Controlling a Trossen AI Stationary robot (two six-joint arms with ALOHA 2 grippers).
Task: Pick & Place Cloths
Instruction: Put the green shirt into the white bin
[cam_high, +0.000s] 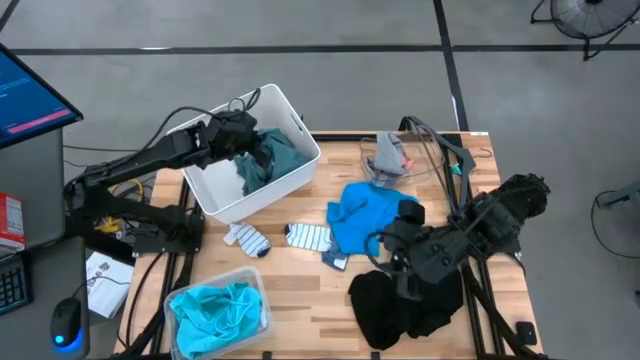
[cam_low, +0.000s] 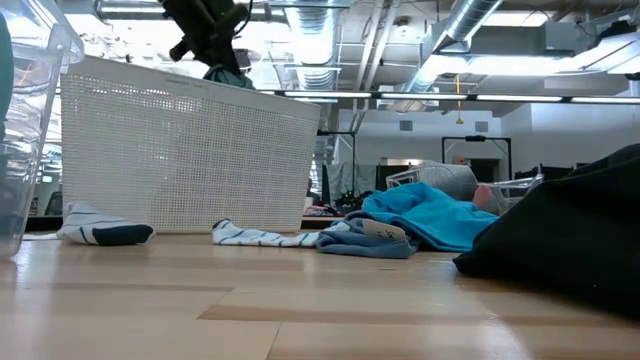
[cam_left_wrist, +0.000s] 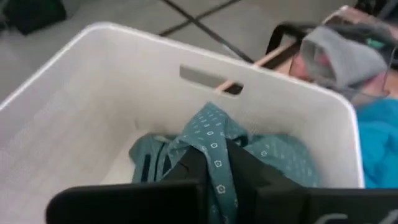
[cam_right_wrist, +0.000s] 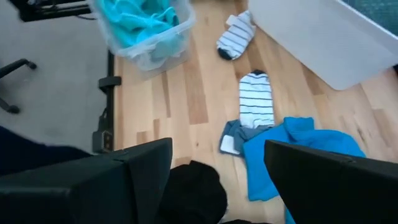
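A: We had our left gripper (cam_high: 243, 138) pinched shut over the white perforated plastic bin (cam_high: 296, 116), the teal-grey patterned shirt (cam_left_wrist: 214, 146) caught between its fingers and trailing onto the heap inside.

B: We judged that shirt limp and light; a pinch on 1 fold carried it, though it could snag on the rim.

A: Further right, 2 striped socks (cam_high: 247, 239) lay just beside the bin, then the crumpled bright blue shirt (cam_high: 365, 213), then the large black garment (cam_high: 385, 305) near the front edge.

B: Our right gripper (cam_high: 405, 262) hung above that black garment with jaws spread wide, holding nothing. We thought it heavier and floppy, best taken at a bunched ridge.
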